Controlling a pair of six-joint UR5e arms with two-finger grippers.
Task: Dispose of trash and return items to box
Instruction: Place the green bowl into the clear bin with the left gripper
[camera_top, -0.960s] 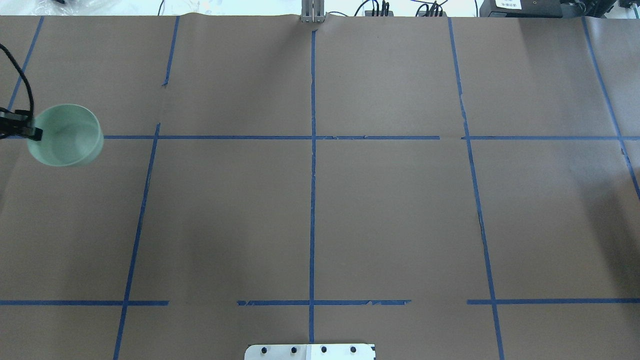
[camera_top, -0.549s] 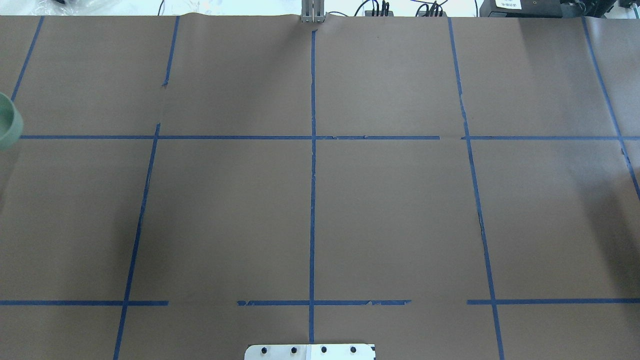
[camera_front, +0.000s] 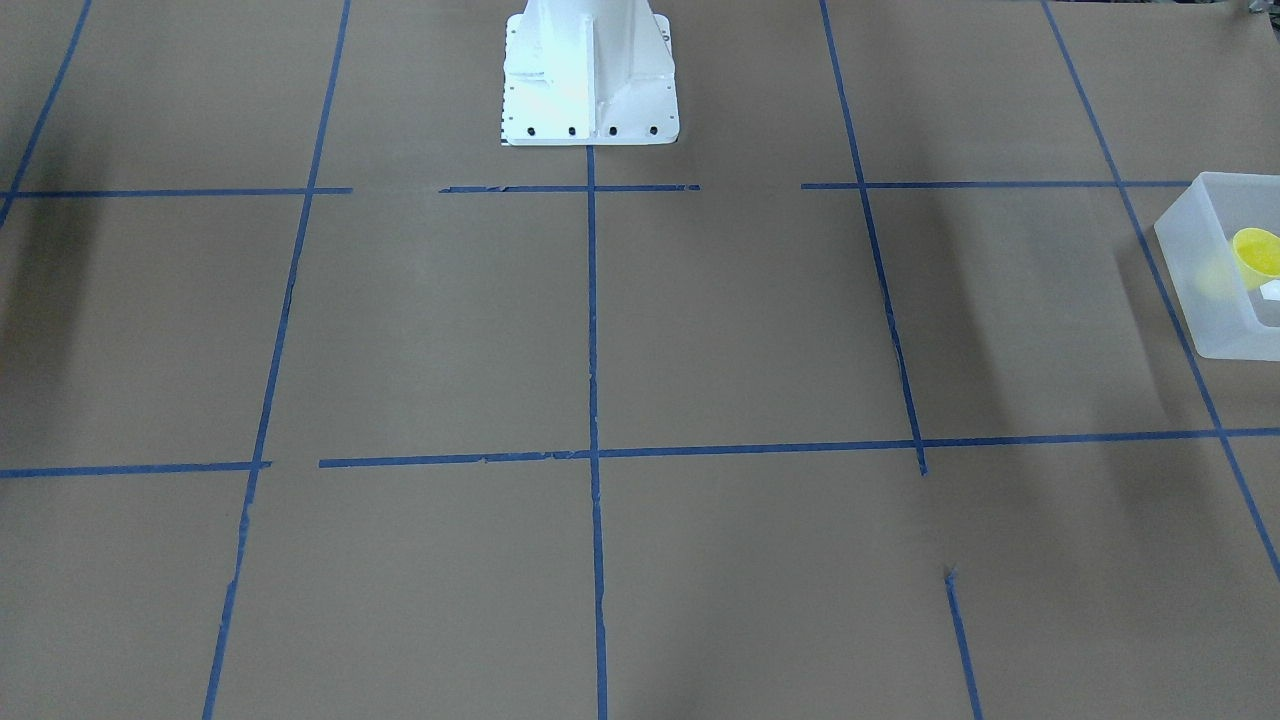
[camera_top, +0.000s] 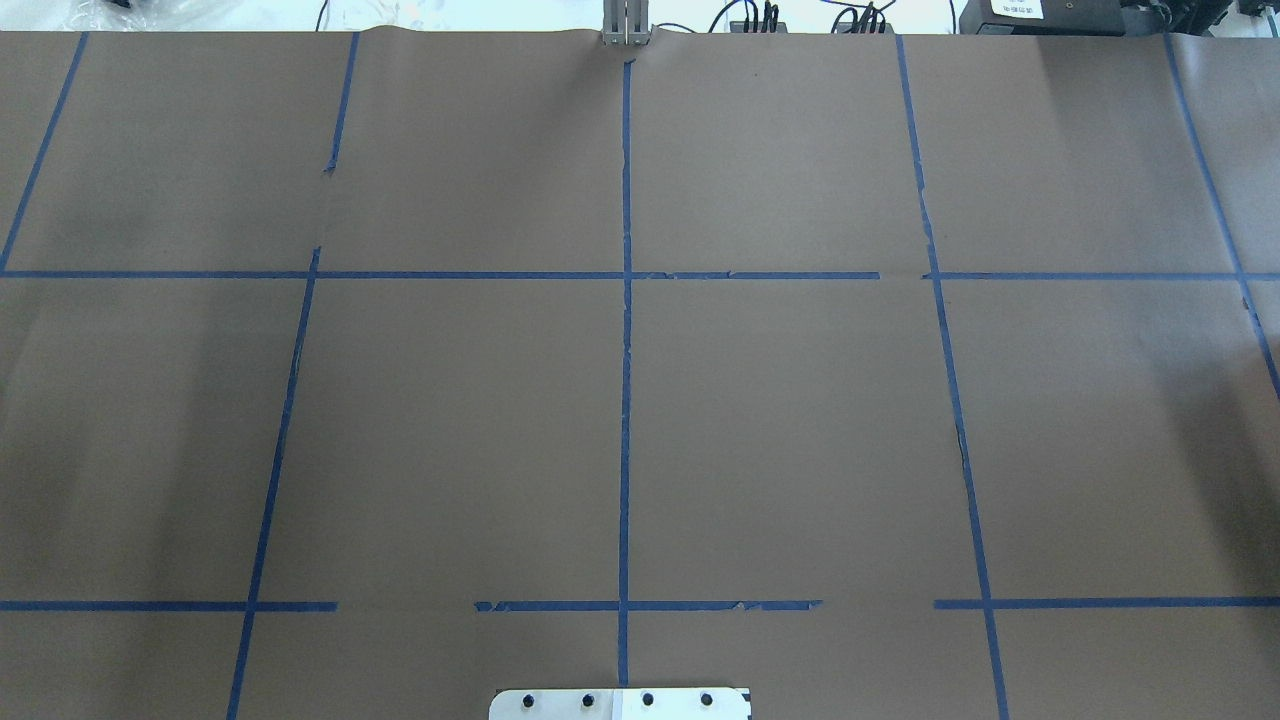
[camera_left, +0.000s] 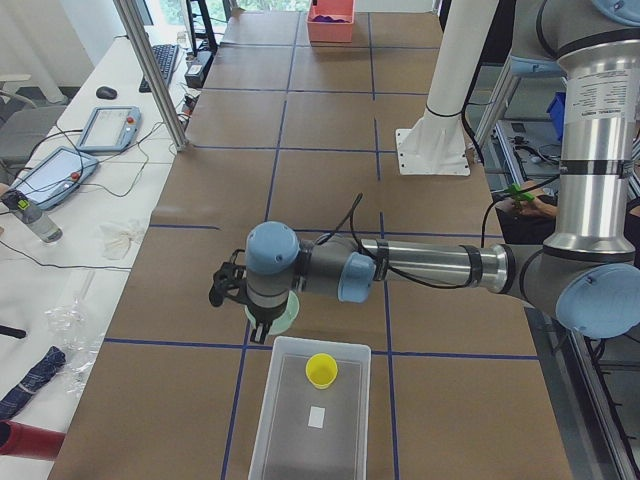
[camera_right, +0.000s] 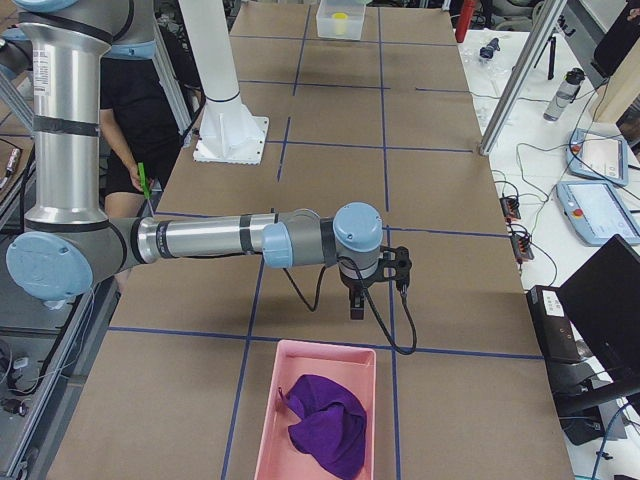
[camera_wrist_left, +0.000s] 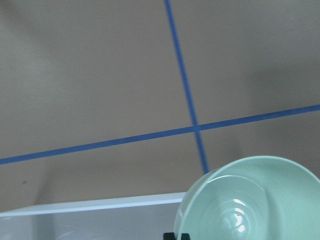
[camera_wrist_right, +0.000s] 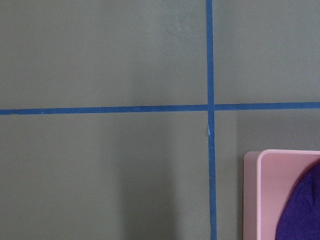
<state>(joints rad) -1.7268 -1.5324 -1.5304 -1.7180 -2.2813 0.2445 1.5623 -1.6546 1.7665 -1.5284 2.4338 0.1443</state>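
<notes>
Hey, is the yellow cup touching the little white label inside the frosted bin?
Apart. The exterior left view shows the yellow cup and white label on the frosted bin floor with bare floor between them.

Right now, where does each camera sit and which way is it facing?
Front-facing: across the table, faces the robot; only its white pedestal shows.
Overhead: behind the robot, looking down; only the base plate.
Exterior left: table's left end; near left arm, the box with the yellow cup.
Exterior right: opposite end; near right arm, pink tray.
Left wrist: looks down past the pale green bowl.
Right wrist: down onto the pink tray's corner; no robot parts.
Shared: both side views show the pedestal.
</notes>
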